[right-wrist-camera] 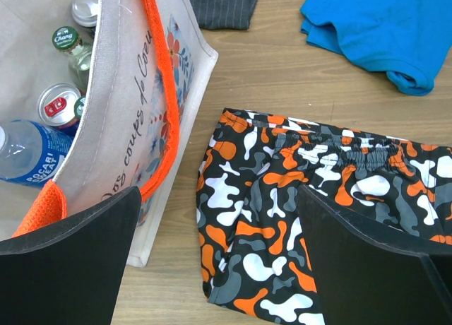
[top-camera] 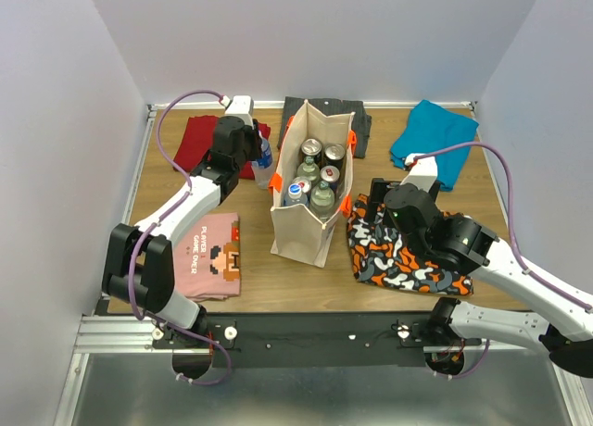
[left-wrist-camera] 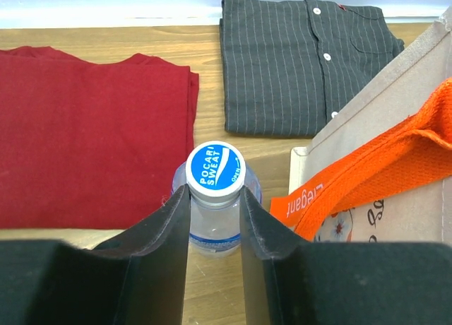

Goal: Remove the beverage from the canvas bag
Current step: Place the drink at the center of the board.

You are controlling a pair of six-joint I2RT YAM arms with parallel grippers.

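L claw [left-wrist-camera: 215,198] is opening to let go of a bottle [left-wrist-camera: 215,171], fingers [left-wrist-camera: 159,247] still around the neck just under the blue-and-white Pocari Sweat cap. Bottle is upright and outside the bag [top-camera: 301,227], just beside its left wall, at the edge of the red shirt [left-wrist-camera: 85,134]. Can't tell if its base touches the tabletop [top-camera: 278,278]. In the L wrist view the bag's orange strap [left-wrist-camera: 367,169] sits just right of the bottle.

R claw [right-wrist-camera: 219,194] is spread wide w/ nothing in it. It's by the bag's right wall, over the camo shorts [right-wrist-camera: 318,184], fingers not touching the bag.

Bag stands upright mid-tabletop, top open, w/ cans and bottles packed inside, incl. a 2nd Pocari bottle [right-wrist-camera: 28,155], a red-top can [right-wrist-camera: 58,106] and a green-cap bottle [right-wrist-camera: 67,39].

Other clothes lie flat: grey striped shirt [left-wrist-camera: 296,63] behind the bag, blue shirt [top-camera: 435,144] at far right, pink tee [top-camera: 211,255] at near left.
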